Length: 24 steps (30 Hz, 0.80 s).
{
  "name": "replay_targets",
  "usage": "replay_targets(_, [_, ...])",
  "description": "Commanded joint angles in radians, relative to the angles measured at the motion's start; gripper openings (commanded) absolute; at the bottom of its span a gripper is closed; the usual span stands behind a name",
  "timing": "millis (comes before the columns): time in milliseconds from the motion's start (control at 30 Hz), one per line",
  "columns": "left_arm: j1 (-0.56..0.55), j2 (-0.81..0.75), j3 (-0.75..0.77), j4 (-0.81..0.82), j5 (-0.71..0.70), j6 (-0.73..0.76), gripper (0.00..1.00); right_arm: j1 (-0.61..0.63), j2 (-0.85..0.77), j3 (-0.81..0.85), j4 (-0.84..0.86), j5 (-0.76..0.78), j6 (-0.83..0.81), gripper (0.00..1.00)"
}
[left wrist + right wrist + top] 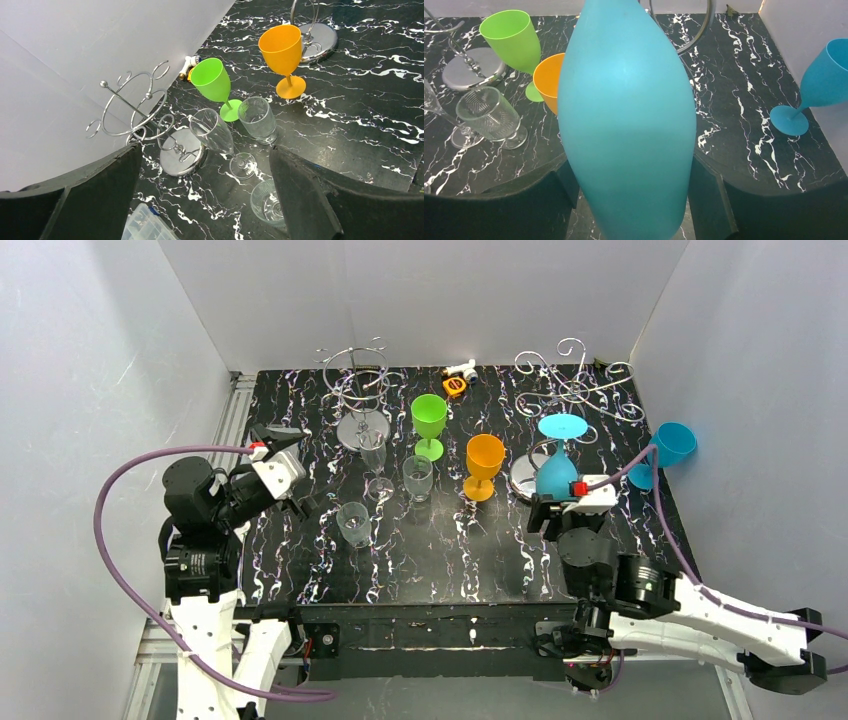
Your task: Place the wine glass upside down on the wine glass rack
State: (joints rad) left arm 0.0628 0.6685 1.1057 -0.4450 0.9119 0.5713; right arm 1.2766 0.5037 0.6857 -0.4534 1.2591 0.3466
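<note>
Left arm sits elbow-bent on its side with the left gripper (295,468) pointing toward the middle, jaws spread wide and empty, while the right arm reaches forward, right gripper (562,502) clamped around the upturned blue wine glass (556,472).

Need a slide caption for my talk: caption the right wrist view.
Right gripper holds the blue wine glass; green glass, orange glass and clear glass stand beyond.
</note>
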Motion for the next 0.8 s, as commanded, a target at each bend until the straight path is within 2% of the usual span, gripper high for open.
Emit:
replay_targets(0, [-0.002,0.0,-0.032,0.037,0.004,-0.005,0.98,0.0,0.043,-0.024,0.191,0.081,-0.014,0.53])
replay_targets(133, [-0.003,0.002,-0.041,0.045,0.001,-0.008,0.98,-0.016,0.073,-0.051,0.31,0.087,-0.051,0.53])
replay_targets(233, [-0.003,0.004,-0.043,0.052,0.001,-0.018,0.98,-0.079,0.153,-0.046,0.368,0.019,-0.054,0.53])
replay_targets(400, [-0.003,0.007,-0.044,0.055,-0.011,-0.03,0.98,-0.387,0.269,0.016,0.38,-0.289,0.017,0.53])
replay_targets(500, [-0.002,-0.002,-0.044,0.055,-0.022,-0.028,0.98,-0.495,0.268,0.011,0.424,-0.412,0.016,0.53])
replay_targets(767, [-0.002,-0.017,-0.057,0.049,-0.03,-0.025,0.98,-0.522,0.326,0.007,0.507,-0.571,0.0,0.52])
